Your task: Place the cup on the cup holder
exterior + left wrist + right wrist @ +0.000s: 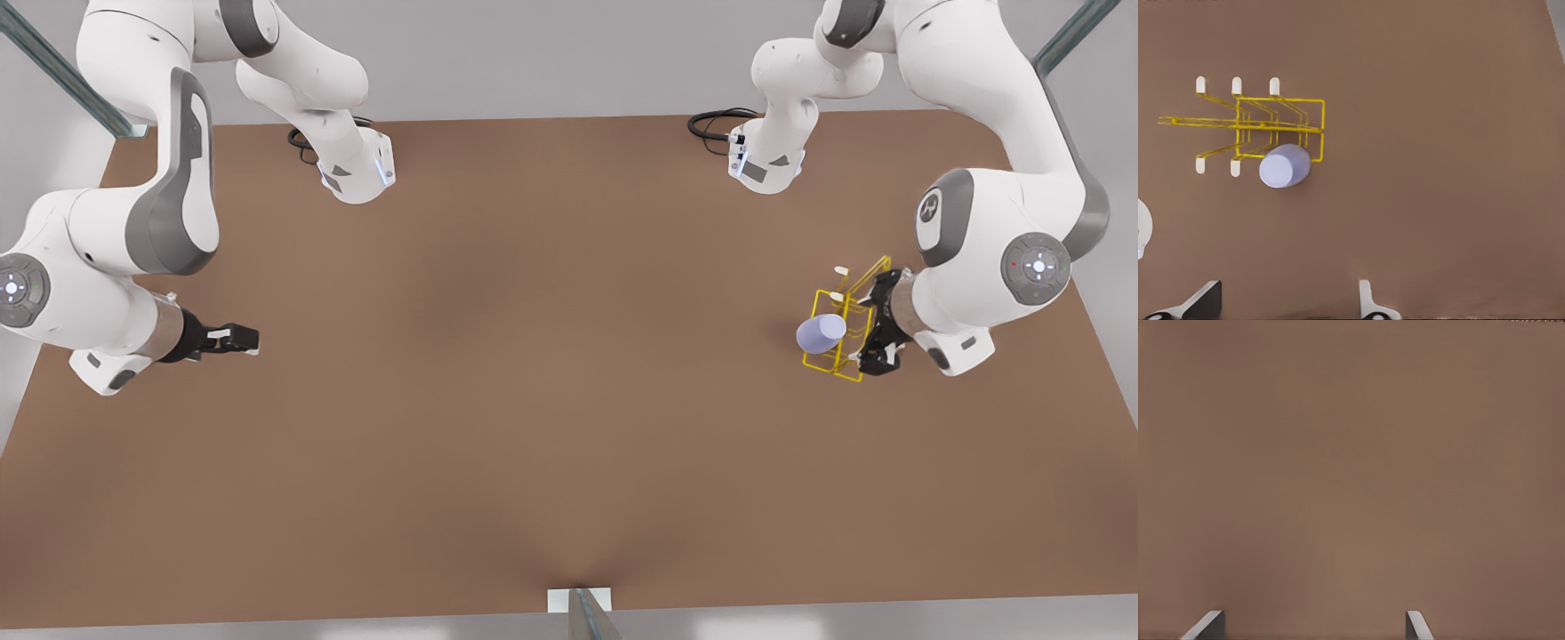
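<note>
So the cup (pixel 820 334) sits on a peg of the holder (pixel 845 331), on the front view's right side of the brown bench (pixel 533 373). Left tool (pixel 880 324) is just beside the holder, fingers (pixel 1368 303) spread, gripping nothing. Right tool (pixel 233 339) waits well apart on the front view's left, also spread and gripping nothing. No readable writing anywhere.

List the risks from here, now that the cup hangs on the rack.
1. The cup sits on an end peg of the cup holder, so a nudge might slip it off.
2. The left gripper, open, is right beside the light wire frame; a careless retreat could snag and tip it.

The right gripper, open, waits far away and poses little risk.
</note>
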Action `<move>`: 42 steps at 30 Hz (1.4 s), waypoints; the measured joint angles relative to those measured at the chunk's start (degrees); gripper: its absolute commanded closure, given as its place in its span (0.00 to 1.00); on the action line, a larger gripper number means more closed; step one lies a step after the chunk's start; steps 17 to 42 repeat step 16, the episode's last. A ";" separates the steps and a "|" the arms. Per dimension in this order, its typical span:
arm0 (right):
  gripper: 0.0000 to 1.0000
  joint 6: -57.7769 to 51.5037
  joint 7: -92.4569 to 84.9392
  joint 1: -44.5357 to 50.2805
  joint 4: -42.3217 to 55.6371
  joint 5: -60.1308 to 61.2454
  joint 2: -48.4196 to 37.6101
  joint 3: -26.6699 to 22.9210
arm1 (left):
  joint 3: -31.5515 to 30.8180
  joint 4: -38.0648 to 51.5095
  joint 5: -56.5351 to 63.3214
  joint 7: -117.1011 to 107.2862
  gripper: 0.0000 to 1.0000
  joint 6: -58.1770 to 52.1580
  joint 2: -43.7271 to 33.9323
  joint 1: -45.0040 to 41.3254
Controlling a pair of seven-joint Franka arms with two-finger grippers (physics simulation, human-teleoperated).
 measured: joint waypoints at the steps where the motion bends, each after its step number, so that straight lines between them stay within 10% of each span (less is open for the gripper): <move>1: 0.00 0.06 -0.19 0.13 -0.05 0.03 0.03 0.00 | 0.20 0.32 -0.75 4.24 0.00 0.94 0.43 -0.39; 16: 0.00 0.37 -2.08 0.40 -0.21 0.12 0.11 0.00 | 0.38 0.57 0.63 43.59 0.00 5.60 0.56 -2.49; 42: 0.00 0.37 -2.08 0.40 -0.21 0.12 0.11 0.00 | 0.38 0.57 0.63 43.59 0.00 5.60 0.56 -2.49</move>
